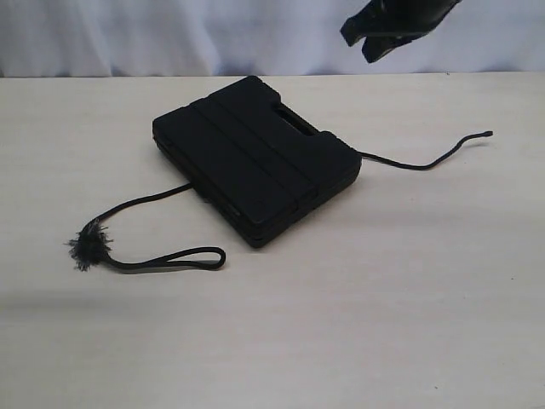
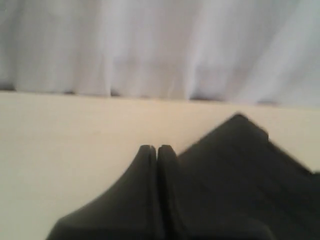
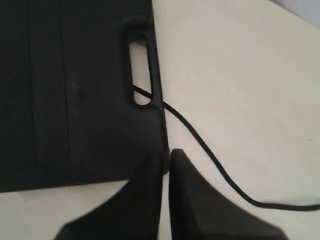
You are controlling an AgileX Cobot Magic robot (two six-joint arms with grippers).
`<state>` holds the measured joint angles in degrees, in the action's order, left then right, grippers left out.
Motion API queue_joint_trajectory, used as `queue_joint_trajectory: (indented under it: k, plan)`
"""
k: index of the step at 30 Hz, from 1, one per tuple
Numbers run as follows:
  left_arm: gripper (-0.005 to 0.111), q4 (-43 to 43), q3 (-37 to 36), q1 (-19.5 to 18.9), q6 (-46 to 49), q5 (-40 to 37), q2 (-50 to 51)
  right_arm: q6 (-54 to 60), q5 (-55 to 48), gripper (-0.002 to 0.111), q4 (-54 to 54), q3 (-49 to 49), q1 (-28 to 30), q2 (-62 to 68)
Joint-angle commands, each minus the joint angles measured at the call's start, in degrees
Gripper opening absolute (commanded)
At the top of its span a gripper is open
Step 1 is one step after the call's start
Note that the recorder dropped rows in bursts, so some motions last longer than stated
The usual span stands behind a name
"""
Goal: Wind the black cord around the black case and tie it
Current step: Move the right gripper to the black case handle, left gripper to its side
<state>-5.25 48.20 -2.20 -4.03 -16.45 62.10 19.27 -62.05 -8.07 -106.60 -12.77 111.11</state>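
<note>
The black case (image 1: 255,158) lies flat at the middle of the table, lid up, with its handle cutout (image 3: 140,70) on the far side. The black cord (image 1: 145,203) runs underneath it. On the left the cord ends in a frayed knot (image 1: 88,245) and a small loop (image 1: 183,258); its plain end trails off to the right (image 1: 426,164). My right gripper (image 1: 358,44) hangs high above the far right of the case, shut and empty (image 3: 167,152), with the cord (image 3: 210,150) well below it. My left gripper (image 2: 156,147) is shut and empty, high above the table.
The pale wooden table (image 1: 409,307) stretches out around the case. A white curtain (image 1: 170,34) hangs behind the table's far edge. The left arm does not show in the exterior view.
</note>
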Motion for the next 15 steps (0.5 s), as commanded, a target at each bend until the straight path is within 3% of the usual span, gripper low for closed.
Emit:
queue_joint_trajectory:
  k: [1, 4, 8, 15]
  plan:
    - [0.0, -0.2, 11.0, 5.8, 7.8, -15.2, 13.9, 0.8, -2.3, 0.005, -3.0, -6.5, 0.0, 6.3]
    - [0.0, -0.3, 14.0, 10.0, 13.6, -19.1, 22.5, 0.9, -2.3, 0.005, -3.1, -9.0, 0.0, 10.3]
    - [0.001, -0.3, 14.2, 15.0, 21.5, -16.3, 31.0, 1.1, -2.3, 0.007, -3.2, -12.5, 0.0, 15.0]
    - [0.025, 3.3, 14.2, 16.8, 23.3, -8.3, 37.2, 1.3, -0.6, 0.032, -3.9, -17.9, 0.0, 21.3]
